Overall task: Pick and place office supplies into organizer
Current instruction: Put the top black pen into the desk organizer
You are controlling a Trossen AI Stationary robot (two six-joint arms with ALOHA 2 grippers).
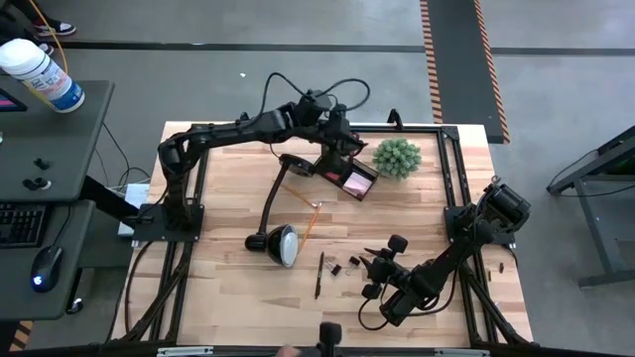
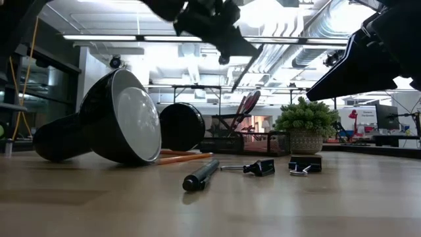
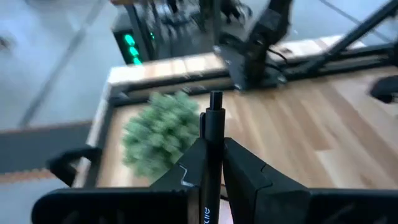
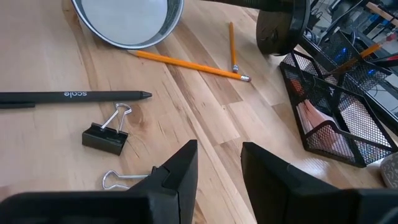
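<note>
A: How far along is it?

B: Partly done, I'd judge. The organizer [image 1: 347,177] at the far side of the worktop [image 1: 228,288] already holds the scissors [image 2: 247,105] upright in its cup and something pink in its tray. The left claw [image 1: 335,139] hovers right above it, pinching a black pen [image 3: 213,146] between its fingers, button end pointing away from the wrist.

A: So what's left?

B: That pen has to go in. Then a second black pen [image 4: 74,96], two pencils [image 4: 186,64] and the binder clips [image 4: 106,134] all lie loose on the worktop near the front.

A: And the right claw?

B: The right claw [image 4: 217,165] hangs low over those clips with its fingers spread, holding nothing.

A: Anything in the way?

B: The desk lamp [image 1: 276,241] lies on its side, its head just beside the pencils. The green plant [image 1: 397,157] stands just beside the organizer, close to where the left claw works.
</note>
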